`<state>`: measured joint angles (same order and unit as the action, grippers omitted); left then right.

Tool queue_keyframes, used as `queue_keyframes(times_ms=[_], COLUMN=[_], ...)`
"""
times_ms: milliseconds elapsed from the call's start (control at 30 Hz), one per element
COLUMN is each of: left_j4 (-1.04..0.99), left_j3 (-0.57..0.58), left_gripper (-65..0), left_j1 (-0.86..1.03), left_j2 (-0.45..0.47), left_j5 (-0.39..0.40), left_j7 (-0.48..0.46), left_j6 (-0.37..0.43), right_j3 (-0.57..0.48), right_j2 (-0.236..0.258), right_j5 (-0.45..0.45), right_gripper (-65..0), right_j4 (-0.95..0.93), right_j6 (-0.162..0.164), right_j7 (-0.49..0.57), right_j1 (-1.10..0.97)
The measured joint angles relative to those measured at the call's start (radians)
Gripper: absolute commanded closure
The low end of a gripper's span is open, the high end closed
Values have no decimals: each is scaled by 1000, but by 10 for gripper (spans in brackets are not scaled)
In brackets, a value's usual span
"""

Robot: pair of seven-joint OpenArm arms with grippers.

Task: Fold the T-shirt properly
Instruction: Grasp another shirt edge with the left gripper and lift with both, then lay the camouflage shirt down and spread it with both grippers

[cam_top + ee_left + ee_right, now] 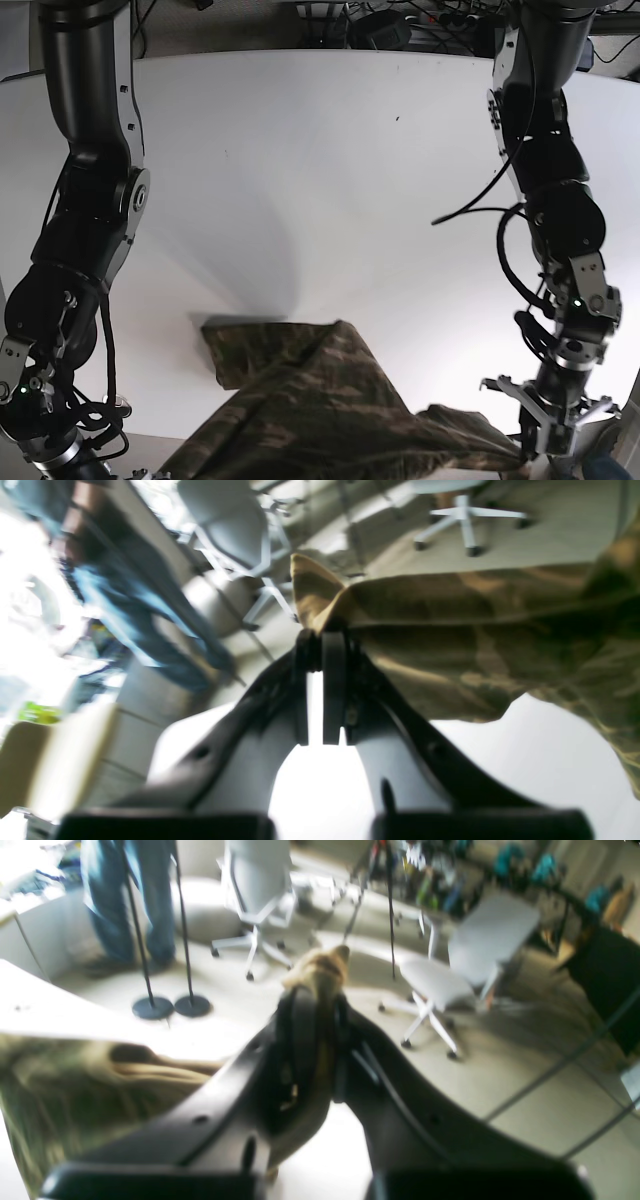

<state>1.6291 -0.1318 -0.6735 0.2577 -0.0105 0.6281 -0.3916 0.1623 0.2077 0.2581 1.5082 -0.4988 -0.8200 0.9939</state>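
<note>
both end effectors, left (pixel 320 647) and right (pixel 315 1005), pinch t-shirt (pixel 330 400), stretched sideways.

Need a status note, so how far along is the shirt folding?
Early stage. Done: both grippers have grabbed the shirt, left gripper and right gripper each shut on an edge. In hand: the lifted cloth hangs over the table. Left: no neat fold shows.

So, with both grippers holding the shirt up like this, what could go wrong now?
1. The left gripper pinches only a small corner of the T-shirt; it might slip out.
2. The right gripper also clamps a small bunch, so the same risk applies.
3. Part of the shirt rests crumpled on the table; it may fold unevenly.
</note>
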Motion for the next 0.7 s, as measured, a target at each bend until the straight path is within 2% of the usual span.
queue_keyframes(times_ms=[67,133,267,533,700], left_j4=[0,6,39,179,313], left_j3=[-3,-3,-5,-36,-92], left_gripper=[0,0,0,0,0], left_j1=[-176,-285,-383,-235,-22], left_j2=[72,106,134,150,150], left_j5=[11,11,16,32,27], left_j7=[58,73,149,215,212], left_j6=[-21,-25,-55,-66,-68], right_j3=[-1,-1,-1,-1,0], right_j2=[-31,-32,-32,-26,-27], right_j5=[5,8,11,19,18], right_gripper=[-21,-21,-21,-22,-22], right_j4=[-4,-4,3,119,249], right_j6=[0,0,0,-6,-7], right_j7=[2,10,-3,-17,-4], right_j1=[59,90,78,-220,-432])
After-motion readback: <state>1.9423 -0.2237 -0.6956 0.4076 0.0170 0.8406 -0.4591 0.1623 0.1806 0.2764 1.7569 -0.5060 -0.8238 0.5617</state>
